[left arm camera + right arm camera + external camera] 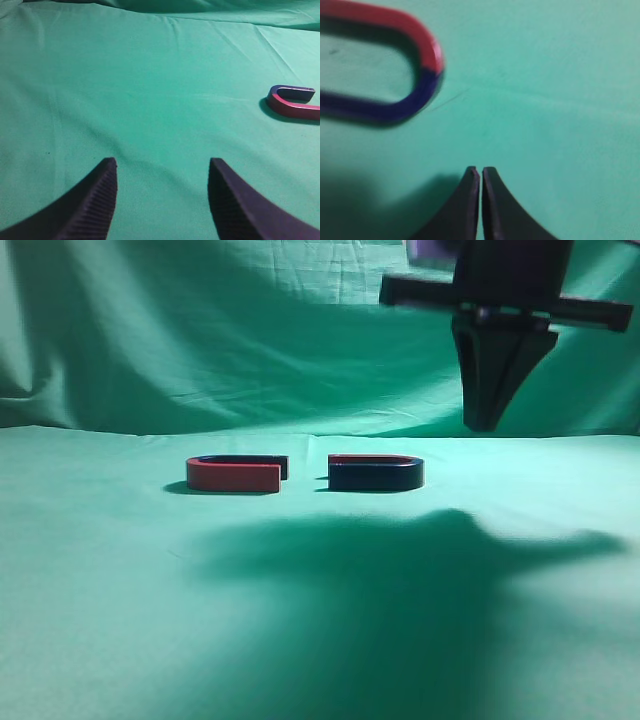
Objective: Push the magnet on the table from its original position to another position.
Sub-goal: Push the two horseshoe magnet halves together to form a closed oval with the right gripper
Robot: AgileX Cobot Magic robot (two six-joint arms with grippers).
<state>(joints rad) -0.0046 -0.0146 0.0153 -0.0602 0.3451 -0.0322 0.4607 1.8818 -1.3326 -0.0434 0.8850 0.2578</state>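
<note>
In the exterior view two horseshoe magnets lie on the green cloth (120,620) near the far edge of the table, with their open ends facing each other and a small gap between: the left magnet (236,474) shows its red side, the right magnet (376,473) its dark blue side. The right gripper (487,420) hangs in the air above and to the right of them, pointing down, fingers pressed together.

In the left wrist view one magnet is seen at the right edge. The left gripper (162,200) is released, its jaws wide apart over bare cloth.

In the right wrist view one magnet, blurred, lies at the upper left. The fingertips are clenched on nothing.
</note>
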